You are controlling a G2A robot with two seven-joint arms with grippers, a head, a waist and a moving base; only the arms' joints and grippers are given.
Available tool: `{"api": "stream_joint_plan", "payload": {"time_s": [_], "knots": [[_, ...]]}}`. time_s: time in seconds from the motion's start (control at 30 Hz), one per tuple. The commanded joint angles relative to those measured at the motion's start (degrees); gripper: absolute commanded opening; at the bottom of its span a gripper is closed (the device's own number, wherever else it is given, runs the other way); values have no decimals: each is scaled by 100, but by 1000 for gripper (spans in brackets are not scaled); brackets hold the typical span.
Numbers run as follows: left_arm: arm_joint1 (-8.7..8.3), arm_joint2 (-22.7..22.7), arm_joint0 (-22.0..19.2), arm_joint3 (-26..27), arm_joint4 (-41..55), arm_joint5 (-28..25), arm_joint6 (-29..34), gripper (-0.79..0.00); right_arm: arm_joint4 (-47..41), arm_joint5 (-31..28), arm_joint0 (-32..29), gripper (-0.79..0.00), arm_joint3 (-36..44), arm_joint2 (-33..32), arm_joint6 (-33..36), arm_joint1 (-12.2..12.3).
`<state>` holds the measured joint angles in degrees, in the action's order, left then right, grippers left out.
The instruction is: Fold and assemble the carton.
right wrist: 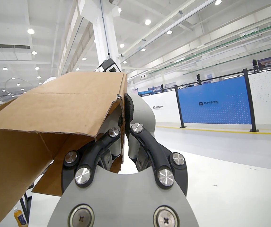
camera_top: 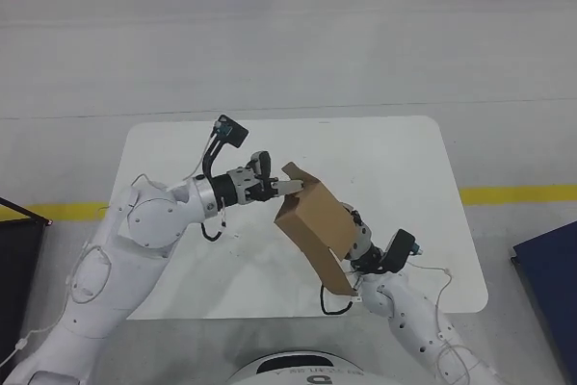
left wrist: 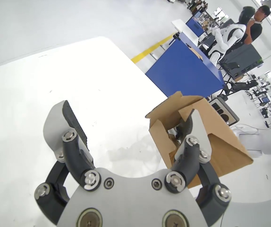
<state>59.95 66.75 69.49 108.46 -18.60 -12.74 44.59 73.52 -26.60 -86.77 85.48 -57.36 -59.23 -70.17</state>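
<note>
The carton [camera_top: 315,223] is plain brown cardboard, and the table [camera_top: 394,164] is plain white. My left gripper [left wrist: 129,113] and right gripper [right wrist: 125,105] are both silver metal with black links and black ribbed pads. The pale grey floor [camera_top: 269,58] carries a yellow stripe [camera_top: 529,193].

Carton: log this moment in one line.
carton over table | right gripper shut on carton wall | left gripper open at its open end
</note>
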Motion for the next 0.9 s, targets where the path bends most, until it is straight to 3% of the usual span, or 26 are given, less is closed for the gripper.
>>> {"api": "stream_joint_plan", "payload": {"time_s": [0.0, 0.2, 0.4, 0.77, 0.87], "knots": [[0, -45, 7, 5, -26, -32, 55, 0, 3, -15, 6, -785, 7, 1, 8, -4], [16, -144, -6, 3, -22, -66, -5, 0, 15, -33, -1, -785, 12, 3, 38, -14], [-5, 138, 149, 41, 198, -66, -311, 0, 15, -35, -90, -785, 37, -56, -48, -8], [-5, 138, 149, 41, 198, -66, -311, 0, 1, -39, -109, -785, 46, -75, -70, -6], [27, 233, 293, -84, 965, -76, -702, 0, 1, -39, -109, -785, 46, -75, -70, -6]]}}
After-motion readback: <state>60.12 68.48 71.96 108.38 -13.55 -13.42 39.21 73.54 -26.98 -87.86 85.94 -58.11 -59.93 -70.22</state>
